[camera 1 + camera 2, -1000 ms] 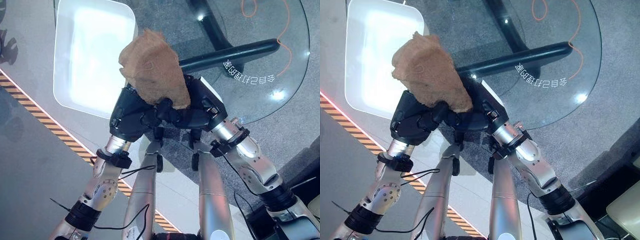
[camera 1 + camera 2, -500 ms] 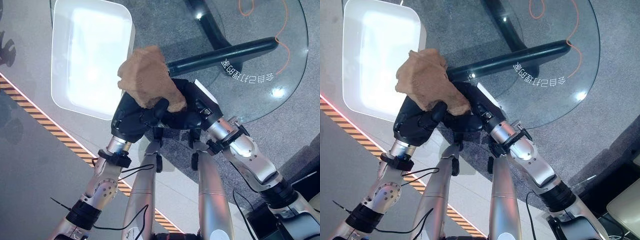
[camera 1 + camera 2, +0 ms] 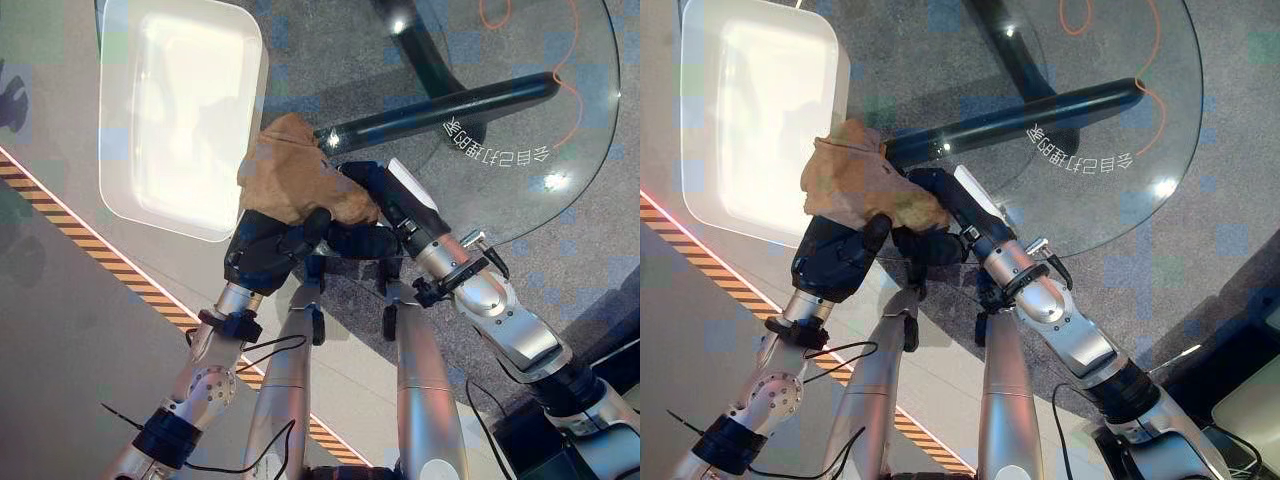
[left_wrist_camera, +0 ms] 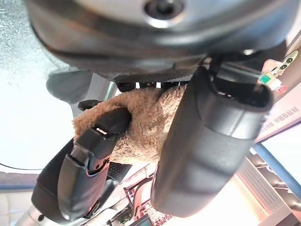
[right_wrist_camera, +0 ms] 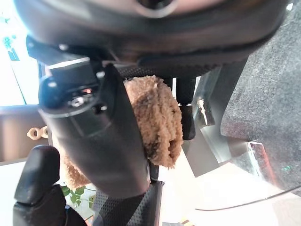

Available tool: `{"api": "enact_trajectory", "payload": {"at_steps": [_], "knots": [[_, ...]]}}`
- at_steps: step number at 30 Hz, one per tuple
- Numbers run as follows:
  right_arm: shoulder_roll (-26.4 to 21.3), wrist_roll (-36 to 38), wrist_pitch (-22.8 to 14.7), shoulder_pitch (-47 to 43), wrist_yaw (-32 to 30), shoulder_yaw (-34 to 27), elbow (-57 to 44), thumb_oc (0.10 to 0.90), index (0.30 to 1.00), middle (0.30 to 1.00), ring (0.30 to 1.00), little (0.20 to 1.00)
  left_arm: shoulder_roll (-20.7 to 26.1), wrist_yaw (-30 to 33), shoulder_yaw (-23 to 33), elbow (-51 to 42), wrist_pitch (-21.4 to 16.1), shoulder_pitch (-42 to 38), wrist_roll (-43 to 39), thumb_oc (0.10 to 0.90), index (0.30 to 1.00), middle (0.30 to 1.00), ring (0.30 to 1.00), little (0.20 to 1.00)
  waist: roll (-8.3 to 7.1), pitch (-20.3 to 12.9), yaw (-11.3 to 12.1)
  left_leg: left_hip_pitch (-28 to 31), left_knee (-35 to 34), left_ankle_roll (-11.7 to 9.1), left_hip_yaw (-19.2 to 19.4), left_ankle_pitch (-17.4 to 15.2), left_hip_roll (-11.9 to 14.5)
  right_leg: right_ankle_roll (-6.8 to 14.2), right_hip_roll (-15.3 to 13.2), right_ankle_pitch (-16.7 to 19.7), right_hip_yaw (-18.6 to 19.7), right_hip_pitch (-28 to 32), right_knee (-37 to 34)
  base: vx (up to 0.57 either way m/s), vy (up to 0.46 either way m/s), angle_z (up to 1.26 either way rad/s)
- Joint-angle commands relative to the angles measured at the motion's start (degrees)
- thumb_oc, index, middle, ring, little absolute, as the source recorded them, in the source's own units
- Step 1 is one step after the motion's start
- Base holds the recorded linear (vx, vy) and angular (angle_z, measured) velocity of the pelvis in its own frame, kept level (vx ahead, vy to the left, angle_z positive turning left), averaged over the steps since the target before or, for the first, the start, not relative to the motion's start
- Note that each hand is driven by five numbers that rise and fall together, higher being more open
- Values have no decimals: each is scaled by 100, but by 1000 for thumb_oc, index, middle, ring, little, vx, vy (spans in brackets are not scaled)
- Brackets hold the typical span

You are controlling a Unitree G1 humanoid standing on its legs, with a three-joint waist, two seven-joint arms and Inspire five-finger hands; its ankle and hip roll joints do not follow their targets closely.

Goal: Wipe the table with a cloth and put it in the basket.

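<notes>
A crumpled brown cloth (image 3: 295, 180) is held between both hands at the near edge of the round glass table (image 3: 560, 160). My left hand (image 3: 265, 255) is open against it from below, with its thumb curled over the cloth's lower edge. My right hand (image 3: 375, 215) presses in from the right with its fingers tucked under the cloth. In the left wrist view the cloth (image 4: 141, 122) sits between dark fingers (image 4: 207, 141). The right wrist view shows the cloth (image 5: 157, 117) bunched against that hand's thumb (image 5: 103, 136). A white rectangular basket (image 3: 170, 218) lies just left of the cloth.
The table's black base bars (image 3: 450, 100) show through the glass, which has an orange line printed on it. A black-and-yellow striped tape line (image 3: 110, 255) crosses the floor at the left, beside the basket.
Both hands have drawn slightly nearer and lower with the cloth. The cloth stood tall above the hands before and now slumps low over them.
</notes>
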Motion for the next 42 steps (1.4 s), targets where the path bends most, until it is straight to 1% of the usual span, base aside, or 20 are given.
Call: {"api": "enact_trajectory", "payload": {"at_steps": [1,3,7,12,16,23,31,32,33,34,35,36,37,42], "knots": [[-41,-251,-373,-118,54,44,-857,100,300,300,300,200,-185,-593,79,-1629,-316,-160,-58,800,900,900,900,900,69,-146,13,154,-28,307,-76,-118,-459,88,380,366,-88,128,-420,0,0,0],[-23,-399,-258,-159,59,101,-908,100,300,300,300,200,-240,-626,65,-1645,-316,-153,-199,800,900,900,900,900,74,-146,16,151,-34,312,-70,-122,-459,84,379,367,-85,119,-425,0,0,0],[-9,-590,-58,-145,157,210,-929,100,300,300,300,200,-413,-1025,145,-1655,-328,-57,-1078,800,900,900,900,900,80,-146,33,164,-53,315,-64,-119,-466,70,375,358,-92,129,-432,0,0,0],[11,-756,-66,-55,189,235,-916,100,300,300,300,200,-597,-1529,209,-1717,-159,43,-1994,800,900,900,900,900,49,-146,42,185,-81,316,-82,-111,-487,71,381,373,-79,162,-467,0,0,0],[1,-790,-34,-136,213,285,-886,100,300,300,300,200,-670,-1712,202,-1777,-45,19,-2265,800,900,900,900,900,34,-146,52,198,-120,311,-77,-98,-486,71,373,387,-90,177,-508,0,0,0],[-41,-783,-15,-192,285,339,-884,100,300,300,300,200,-635,-1551,150,-1807,-124,-15,-2033,800,900,900,900,900,31,-146,69,198,-151,317,-88,-88,-499,75,371,395,-98,179,-535,0,0,0],[-171,-981,-55,-269,607,387,-941,100,300,300,300,200,-526,-1070,164,-1745,-227,-45,-1290,800,900,900,900,900,15,-146,81,224,-195,323,-109,-62,-512,81,377,419,-101,218,-591,0,0,0],[-207,-995,-51,-292,669,400,-951,100,300,300,300,200,-489,-908,172,-1737,-294,-51,-1103,800,900,900,900,900,10,-146,86,231,-196,324,-117,-62,-512,85,375,422,-105,225,-594,0,0,0],[-235,-1071,-9,-309,783,417,-958,100,300,300,300,200,-437,-738,166,-1720,-358,-75,-900,712,825,825,825,812,9,-146,89,224,-189,329,-128,-60,-518,88,373,425,-109,224,-593,0,0,0],[-258,-1162,85,-337,888,452,-974,100,300,300,300,200,-425,-603,169,-1725,-379,-74,-773,564,698,698,698,664,12,-146,95,217,-185,328,-132,-56,-523,87,375,429,-111,216,-592,0,0,0],[-261,-1165,83,-340,890,455,-976,100,300,300,300,200,-425,-582,170,-1727,-387,-73,-751,501,644,644,644,601,12,-146,95,216,-184,328,-132,-56,-523,87,375,429,-111,216,-591,0,0,0],[-295,-1258,145,-355,978,491,-977,100,300,300,300,200,-416,-510,175,-1713,-449,-71,-681,333,500,500,500,433,13,-146,103,212,-189,328,-134,-49,-524,88,371,429,-119,215,-593,0,0,0],[-359,-1351,202,-367,1083,529,-985,100,300,300,300,200,-412,-427,196,-1703,-531,-64,-601,100,300,300,300,200,15,-146,109,213,-195,332,-142,-41,-534,87,370,431,-125,213,-598,0,0,0],[-481,-1428,284,-397,1209,618,-974,100,300,300,300,200,-361,-247,240,-1712,-691,-17,-502,100,300,300,300,200,11,-146,134,208,-204,330,-158,-36,-538,92,368,426,-142,213,-604,0,0,0]]}}
